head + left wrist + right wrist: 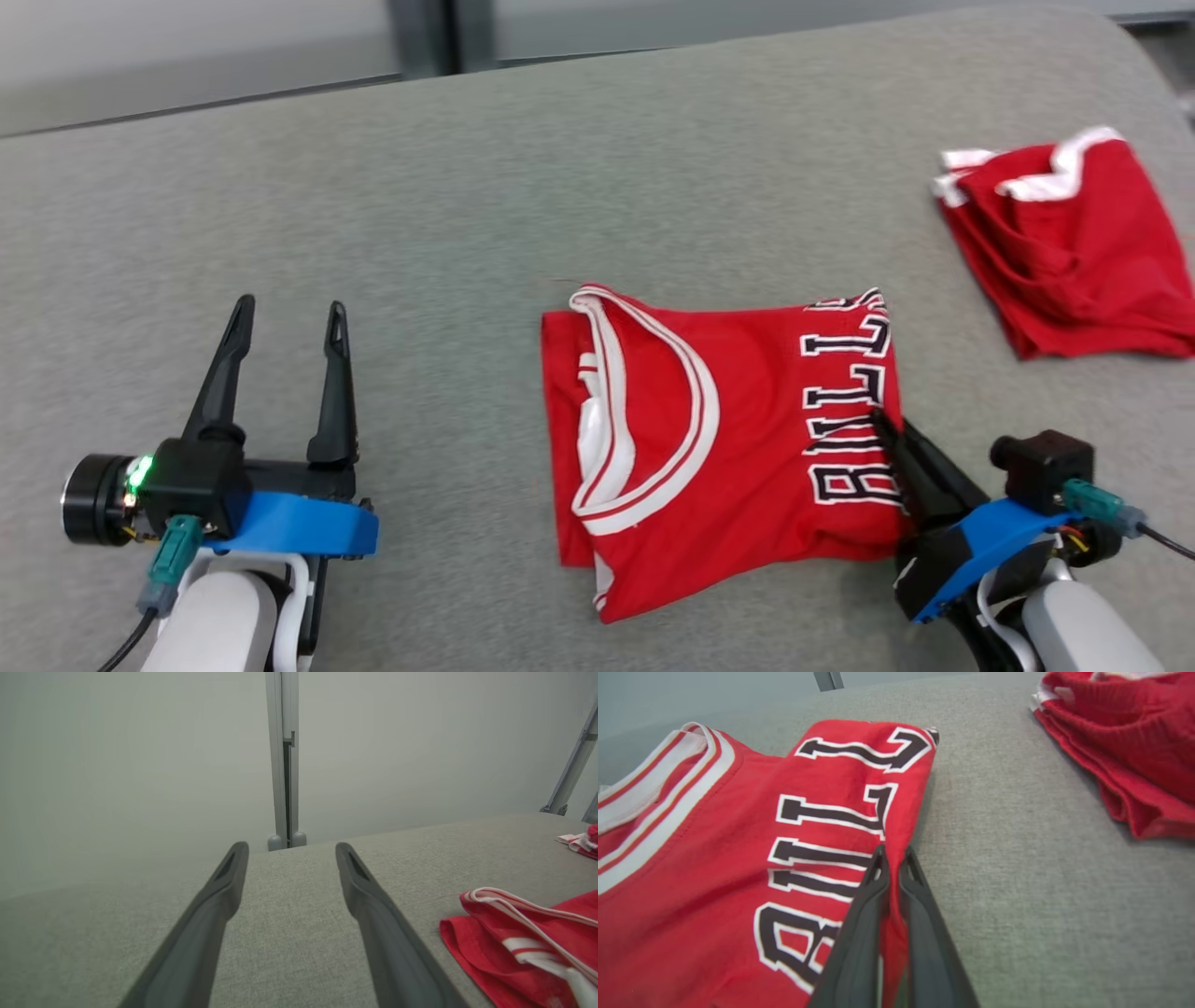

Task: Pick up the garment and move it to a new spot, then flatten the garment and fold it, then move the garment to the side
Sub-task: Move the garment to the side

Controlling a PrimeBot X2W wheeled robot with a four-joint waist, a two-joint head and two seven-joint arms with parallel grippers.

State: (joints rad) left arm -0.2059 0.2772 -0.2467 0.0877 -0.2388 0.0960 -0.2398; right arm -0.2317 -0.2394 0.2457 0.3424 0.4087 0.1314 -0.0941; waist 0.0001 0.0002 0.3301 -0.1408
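A folded red jersey (728,439) with white trim and black lettering lies on the grey table, its neckline facing left. Its right edge is pinched between the two fingers of my right gripper (882,422), which is shut on the cloth at the lettered side (893,858). The jersey (738,858) spreads out to the left of those fingers. Well left of the jersey, my left gripper (289,317) is held above the table, open and holding nothing. In the left wrist view, the left gripper (292,851) points at the table's far edge and the jersey (523,947) shows at the lower right.
A second red garment with white trim (1064,243) lies bunched at the table's far right (1125,732). The grey table (560,187) ends at a far edge with a pale wall and a metal post (282,760) behind it.
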